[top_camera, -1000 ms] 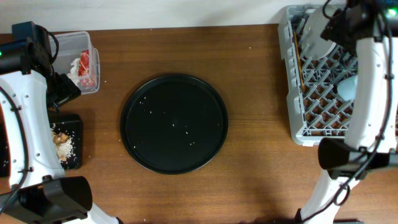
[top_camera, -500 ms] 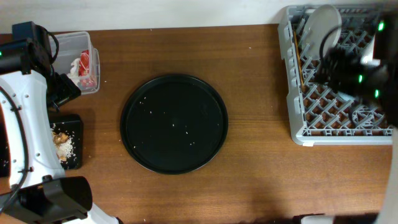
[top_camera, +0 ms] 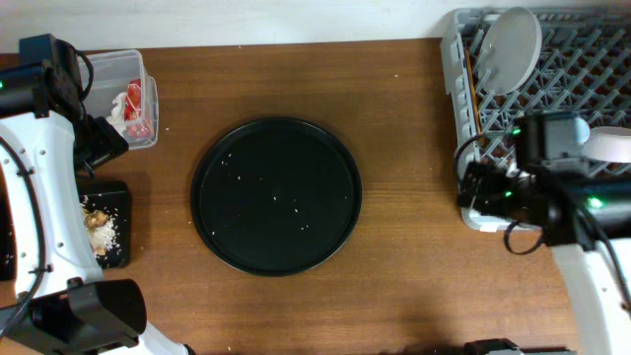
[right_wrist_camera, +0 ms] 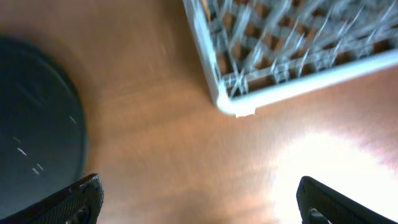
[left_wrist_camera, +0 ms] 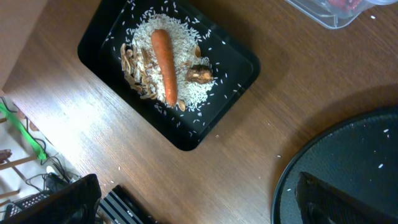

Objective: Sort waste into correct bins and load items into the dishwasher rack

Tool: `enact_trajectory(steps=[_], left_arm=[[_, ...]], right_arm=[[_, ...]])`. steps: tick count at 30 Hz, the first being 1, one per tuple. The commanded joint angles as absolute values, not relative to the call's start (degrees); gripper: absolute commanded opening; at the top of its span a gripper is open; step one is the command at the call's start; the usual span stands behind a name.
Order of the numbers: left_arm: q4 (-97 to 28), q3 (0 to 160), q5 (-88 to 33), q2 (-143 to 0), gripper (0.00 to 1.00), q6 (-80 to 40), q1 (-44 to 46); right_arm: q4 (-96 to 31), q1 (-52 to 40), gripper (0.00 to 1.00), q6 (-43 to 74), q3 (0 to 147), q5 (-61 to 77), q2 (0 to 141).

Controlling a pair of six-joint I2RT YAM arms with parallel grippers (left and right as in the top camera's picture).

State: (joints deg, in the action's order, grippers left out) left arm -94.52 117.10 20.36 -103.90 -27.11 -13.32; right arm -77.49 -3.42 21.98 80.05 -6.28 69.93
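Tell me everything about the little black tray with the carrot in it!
The flat black rectangular tray looks like shiny plastic, with rounded corners and a low rim. It lies flat on the brown wooden table, close to the table's edge. A heap of pale rice fills its middle. An orange carrot lies on top of the heap, and brown food bits sit along its sides. Loose grains dot the tray's bare floor. No claw touches it.

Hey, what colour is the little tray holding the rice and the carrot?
Black. The tray shows best in the left wrist view.
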Motion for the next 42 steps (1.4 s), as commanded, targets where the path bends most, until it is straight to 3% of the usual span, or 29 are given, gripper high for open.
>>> enact_trajectory(steps=[1,12,21,25,31,37,42], left_arm=[[-94.59,117.25,20.56,-103.15,0.99,-27.79,-13.67],[-94.59,117.25,20.53,-103.15,0.99,-27.79,-13.67],[-94.59,117.25,20.56,-103.15,0.99,-27.79,-13.67],[-94.59,117.25,20.56,-103.15,0.99,-27.79,-13.67],[-94.59,117.25,20.56,-103.15,0.99,-27.79,-13.67],[-94.59,117.25,20.53,-103.15,0.99,-27.79,-13.67],[-94.59,117.25,20.56,-103.15,0.99,-27.79,-13.67]], right_arm=[[-77.06,-3.79,0.98,21.65,75.37,1.87,73.36],[-76.36,-3.79,0.98,21.26,75.18,6.87,83.64],[-77.52,-3.79,0.98,21.21,75.13,5.39,84.2],[-72.44,-4.08,0.98,19.92,72.73,5.76,81.91],[-48.31,-5.19,0.98,19.42,53.34,10.44,65.84],[-15.88,-5.17,0.98,8.78,31.38,25.43,46.7],[-4.21,-3.16,0.98,8.8,18.35,25.23,31.88]])
